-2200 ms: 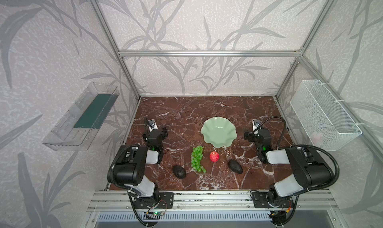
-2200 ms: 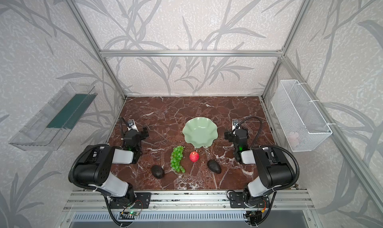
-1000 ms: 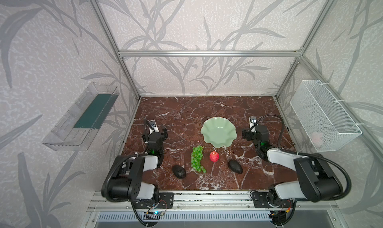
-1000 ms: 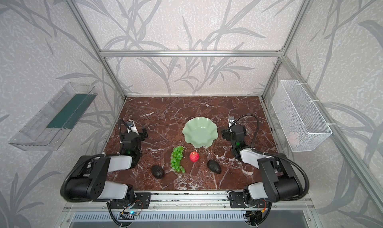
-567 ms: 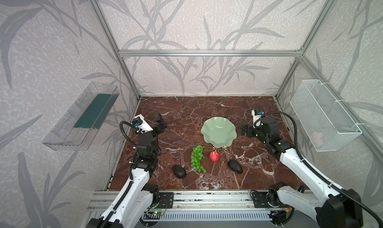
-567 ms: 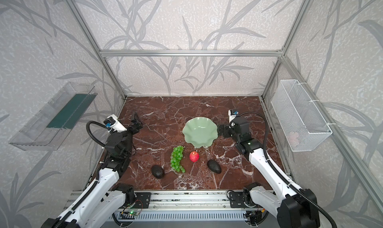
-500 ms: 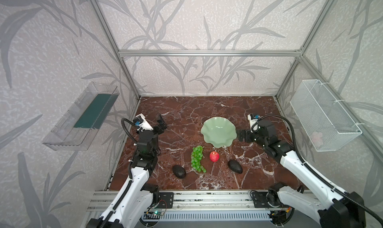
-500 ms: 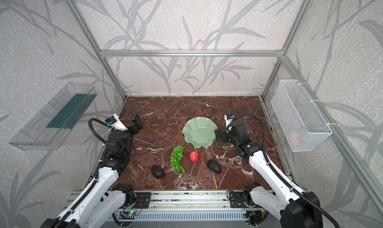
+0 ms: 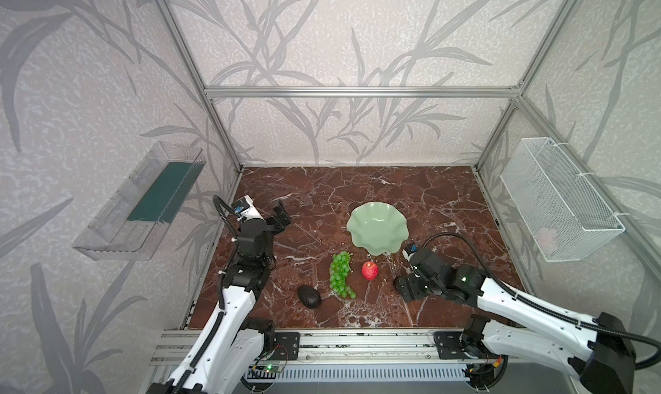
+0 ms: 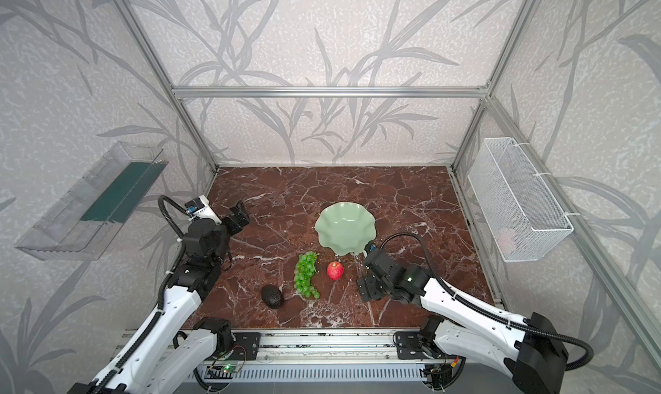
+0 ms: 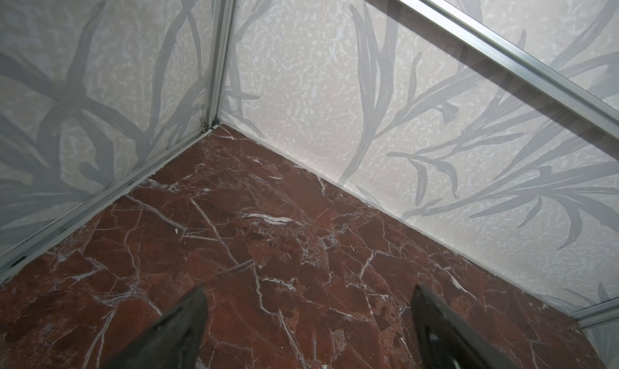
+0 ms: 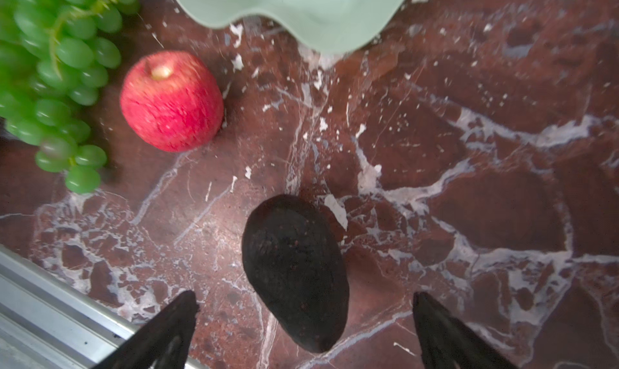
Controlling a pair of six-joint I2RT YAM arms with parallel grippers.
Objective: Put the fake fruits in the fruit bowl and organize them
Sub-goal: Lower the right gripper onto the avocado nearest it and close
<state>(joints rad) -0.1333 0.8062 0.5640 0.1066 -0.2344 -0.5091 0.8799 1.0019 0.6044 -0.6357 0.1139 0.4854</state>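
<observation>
In both top views the pale green scalloped fruit bowl (image 9: pixel 377 229) (image 10: pixel 345 229) sits empty mid-table. In front of it lie the green grapes (image 9: pixel 339 274) (image 10: pixel 305 274), the red apple (image 9: pixel 370 270) (image 10: pixel 335 270) and one dark avocado (image 9: pixel 309 296) (image 10: pixel 272 296). My right gripper (image 9: pixel 404 288) (image 12: pixel 304 298) hangs open over a second avocado (image 12: pixel 294 270), a finger on either side, not touching; that avocado is hidden in both top views. The right wrist view also shows the apple (image 12: pixel 170 101), grapes (image 12: pixel 57 65) and bowl rim (image 12: pixel 301 5). My left gripper (image 9: pixel 280 218) (image 11: pixel 310 290) is open and empty over bare marble.
A clear plastic tray (image 9: pixel 139 202) hangs on the left wall and a white wire basket (image 9: pixel 558 199) on the right wall. An aluminium rail (image 12: pixel 50 300) runs along the table's front edge, close to the right gripper. Metal frame posts stand at the back corners (image 11: pixel 214 82).
Both arms have moved from their folded pose. My right gripper swung from beside the bowl toward the front, over the right avocado. The left gripper stays raised at the left.
</observation>
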